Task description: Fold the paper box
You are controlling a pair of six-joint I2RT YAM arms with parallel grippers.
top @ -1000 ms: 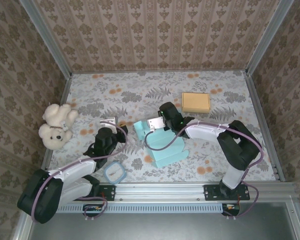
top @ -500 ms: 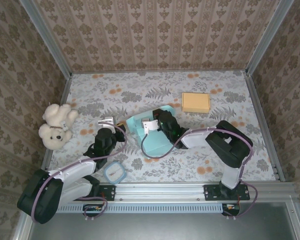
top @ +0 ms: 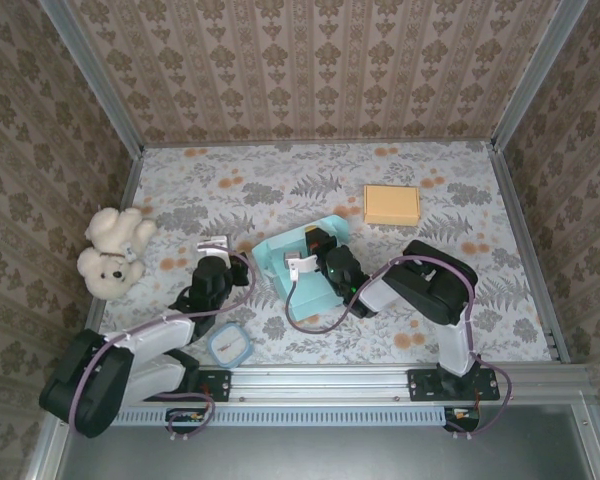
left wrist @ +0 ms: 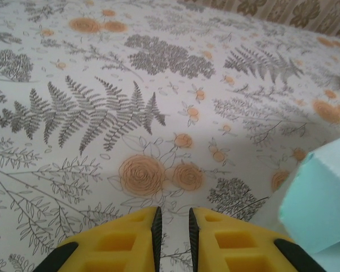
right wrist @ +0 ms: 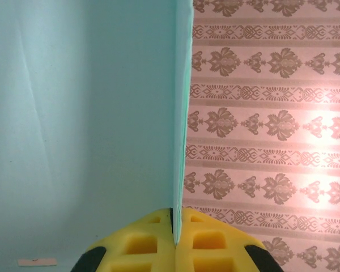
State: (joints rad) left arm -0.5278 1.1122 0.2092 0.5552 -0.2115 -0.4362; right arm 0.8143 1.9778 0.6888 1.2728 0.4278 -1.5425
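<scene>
Pale turquoise paper box (top: 280, 262) was found mid-table on the floral-printed table cover (top: 280, 190), partly formed, between the two arms. One panel was held upright and was seen edge-on in the right wrist view. Its thin edge was pinched by the right gripper (right wrist: 175, 220), with the yellow pads (right wrist: 141, 241) pressed flat on the paper and no gap left.

Risks, as judged:
- The panel could slip out or be creased if swung fast on so thin a grip.
- The paper could be torn at the fold line if pulled rather than rotated.
- The base was not seen to be pinned by anything, so the whole box could be dragged or tipped instead of folded.
- The left gripper (left wrist: 174, 218) could be struck if the box were pushed leftward. A box corner (left wrist: 323, 192) was seen near its fingers.

Right arm: folded tightly, elbow thrown out to the right, wrist brought in low over the box.
Left arm: laid low along the table toward the box's left side. Its jaws were nearly together with a narrow slit between them, and nothing was held.

Cream teddy bear (top: 110, 252), tan rectangular block (top: 391, 204) and small blue-rimmed square lid (top: 228, 345) were noted well apart from the box.
</scene>
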